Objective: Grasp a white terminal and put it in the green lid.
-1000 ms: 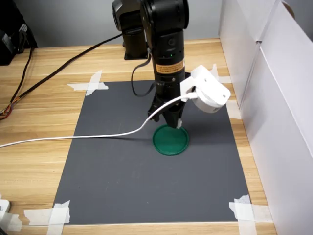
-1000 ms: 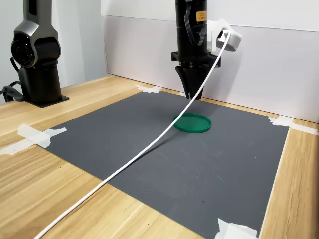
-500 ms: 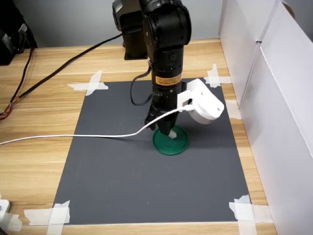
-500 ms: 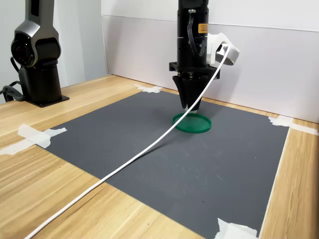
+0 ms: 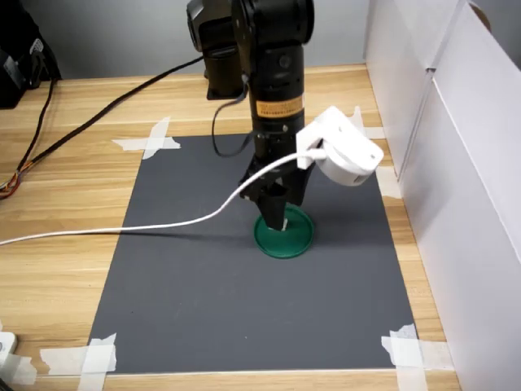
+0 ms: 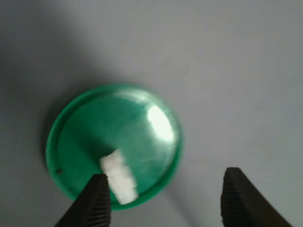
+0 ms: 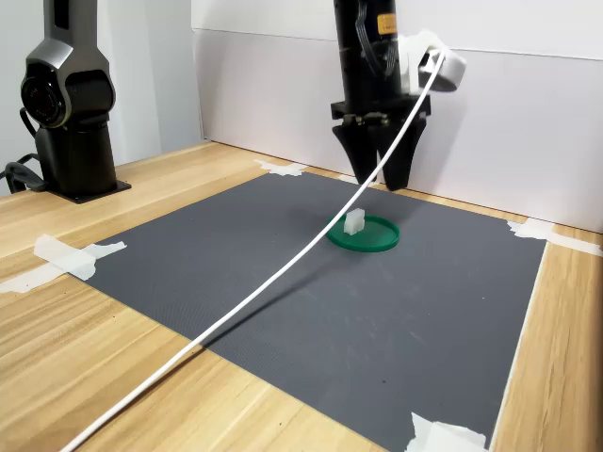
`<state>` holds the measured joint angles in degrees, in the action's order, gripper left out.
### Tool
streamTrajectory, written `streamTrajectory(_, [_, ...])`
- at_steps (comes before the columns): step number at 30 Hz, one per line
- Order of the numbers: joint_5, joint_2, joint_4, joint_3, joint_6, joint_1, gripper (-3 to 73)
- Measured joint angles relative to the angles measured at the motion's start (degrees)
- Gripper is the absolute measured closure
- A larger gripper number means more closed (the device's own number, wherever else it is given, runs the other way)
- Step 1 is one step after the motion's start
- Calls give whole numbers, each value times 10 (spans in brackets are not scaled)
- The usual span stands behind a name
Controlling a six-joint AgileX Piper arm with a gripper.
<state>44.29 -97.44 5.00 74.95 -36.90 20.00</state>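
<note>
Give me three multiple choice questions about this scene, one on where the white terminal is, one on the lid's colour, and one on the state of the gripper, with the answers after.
1. Where is the white terminal?
A. On the bare wood
B. Inside the green lid, near its rim
C. Held between the fingers

2. What colour is the lid?
A. Green
B. Red
C. White

3. What state is the gripper in?
A. Shut on the terminal
B. Shut and empty
C. Open, above the lid

Answers:
1. B: the white terminal rests inside the green lid, close to its edge in the wrist view, and stands in it in the second exterior view.
2. A: the lid is dark green on the grey mat.
3. C: the gripper hangs above the lid with its fingers spread and nothing between them.
</note>
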Motion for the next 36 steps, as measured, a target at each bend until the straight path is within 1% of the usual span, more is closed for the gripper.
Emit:
streamTrajectory(2, [-15,22,-8,-1,6,-3,158])
streamTrajectory(4, [-32,48,-20,-1,15,-13,228])
streamTrajectory(6, [-50,75,-33,-1,25,-29,328])
streamTrajectory(9, [-81,119,-50,-2,47,-60,506])
streamTrajectory(11, [-101,152,-50,-3,73,-82,620])
streamTrajectory(13, [-118,186,-53,-3,109,-102,682])
streamTrajectory(16, [-130,239,-53,-3,174,-125,709])
streamTrajectory(19, [-141,288,-54,-11,235,-137,715])
streamTrajectory(21, [-158,325,-50,-37,270,-140,714])
streamTrajectory(24, [-201,395,-50,-114,311,-140,714])
streamTrajectory(25, [-218,421,-43,-146,321,-140,714])
streamTrajectory(29, [-273,533,-39,-277,347,-140,714])
streamTrajectory(32, [-289,620,-54,-373,354,-140,715])
streamTrajectory(36, [-279,724,-76,-480,355,-140,715])
